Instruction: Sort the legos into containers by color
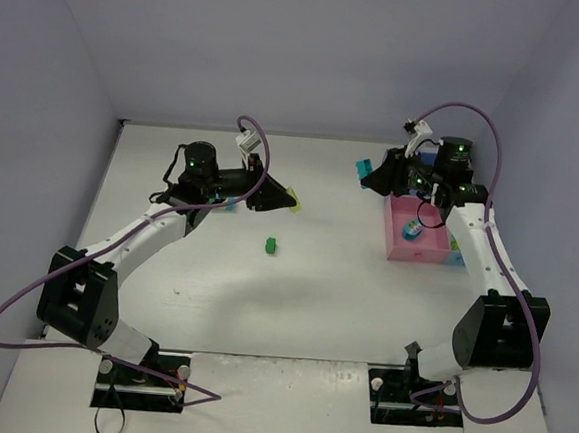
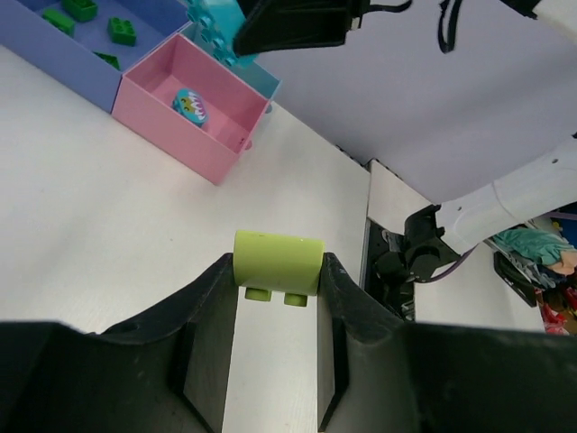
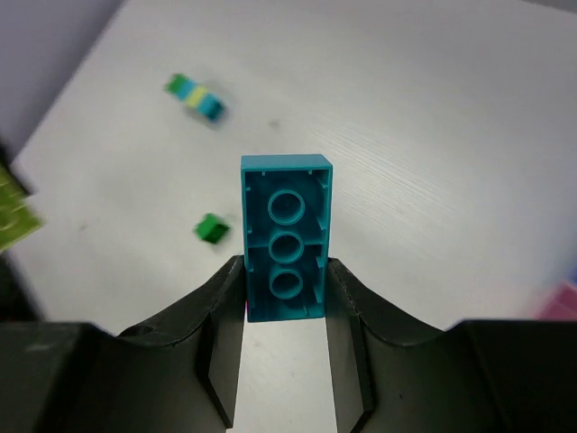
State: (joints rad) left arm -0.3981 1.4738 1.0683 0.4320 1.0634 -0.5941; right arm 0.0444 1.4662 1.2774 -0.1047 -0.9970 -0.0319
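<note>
Legos lie partly in my grippers, partly on the white table point(image 1: 313, 299) and partly in the containers. My left gripper point(image 2: 278, 272) is clenched on a yellow-green plastic brick point(image 2: 278, 255), pinched by its sides, with two studs pointing back toward the wrist. My right gripper point(image 3: 284, 271) grasps a cyan rectangular brick point(image 3: 287, 212) by its long sides. The brick's hollow underside, with three round tubes, faces the wrist camera. That brick hangs in the air near the far left corner of the shallow pink plastic tray point(image 2: 171, 135).

A small cyan piece with pale marks point(image 2: 189, 104) lies inside the pink tray. The blue tray point(image 2: 54, 56) joined to it holds several dark green bricks point(image 2: 122, 30). A lone dark green brick point(image 1: 270, 244) sits on the table between my arms. Farther off lies a short green, yellow-green and cyan stack point(image 3: 198, 97), blurred in the right wrist view.
</note>
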